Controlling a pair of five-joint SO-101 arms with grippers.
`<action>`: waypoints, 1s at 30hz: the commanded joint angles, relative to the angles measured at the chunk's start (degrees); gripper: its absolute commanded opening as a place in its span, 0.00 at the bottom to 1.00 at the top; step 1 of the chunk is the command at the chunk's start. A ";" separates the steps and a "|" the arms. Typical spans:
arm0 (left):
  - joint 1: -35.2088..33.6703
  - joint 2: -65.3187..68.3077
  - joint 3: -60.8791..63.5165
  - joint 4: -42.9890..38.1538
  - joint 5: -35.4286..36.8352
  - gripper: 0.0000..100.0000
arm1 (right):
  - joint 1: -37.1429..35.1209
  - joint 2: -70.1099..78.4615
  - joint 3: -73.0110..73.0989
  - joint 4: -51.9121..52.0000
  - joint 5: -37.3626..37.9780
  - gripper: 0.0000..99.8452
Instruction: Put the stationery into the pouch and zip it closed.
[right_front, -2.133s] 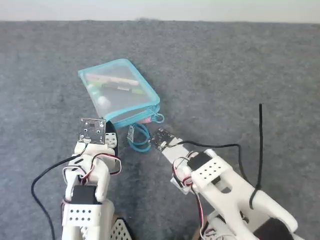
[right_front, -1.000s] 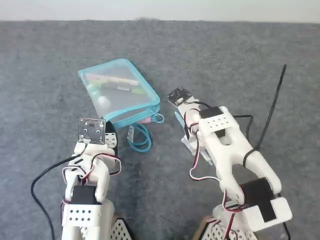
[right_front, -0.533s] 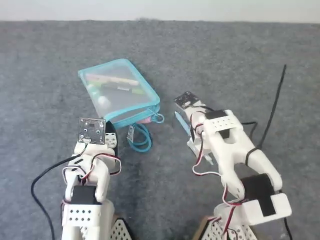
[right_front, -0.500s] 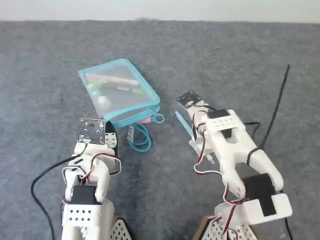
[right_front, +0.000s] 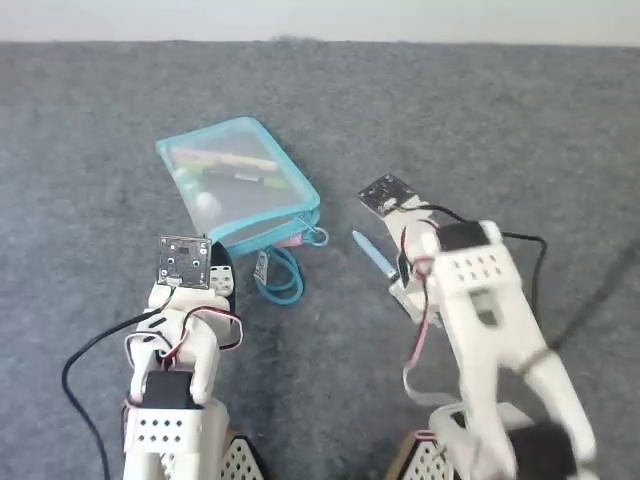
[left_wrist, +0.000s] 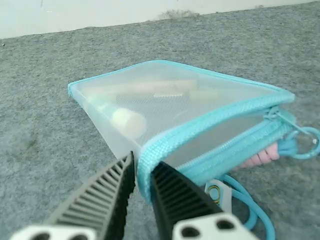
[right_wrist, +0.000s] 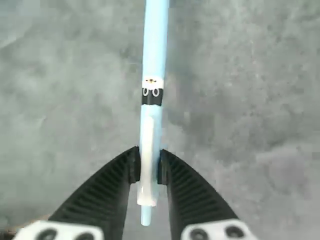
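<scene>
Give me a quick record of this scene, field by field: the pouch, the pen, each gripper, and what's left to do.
pouch: teal-edged, clear-sided pouch lying on the grey table, several items inside
pen: blue pen, outside the pouch, to its right in the high view
left arm: left gripper shut on the pouch's teal edge
right arm: right gripper shut on the pen
strap: teal strap on the table by the pouch's near corner
left to do: pen not yet in the pouch; zipping comes after
</scene>
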 joint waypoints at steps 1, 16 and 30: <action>0.18 -0.88 -1.10 -1.67 -0.53 0.01 | -5.93 -16.66 -5.89 11.12 2.46 0.01; 0.18 -0.88 -1.01 -1.41 -0.53 0.01 | -24.22 -6.46 -20.92 13.67 -6.51 0.01; 0.09 -0.88 -1.19 -1.41 -0.53 0.01 | -24.22 30.81 -54.68 13.93 -11.34 0.01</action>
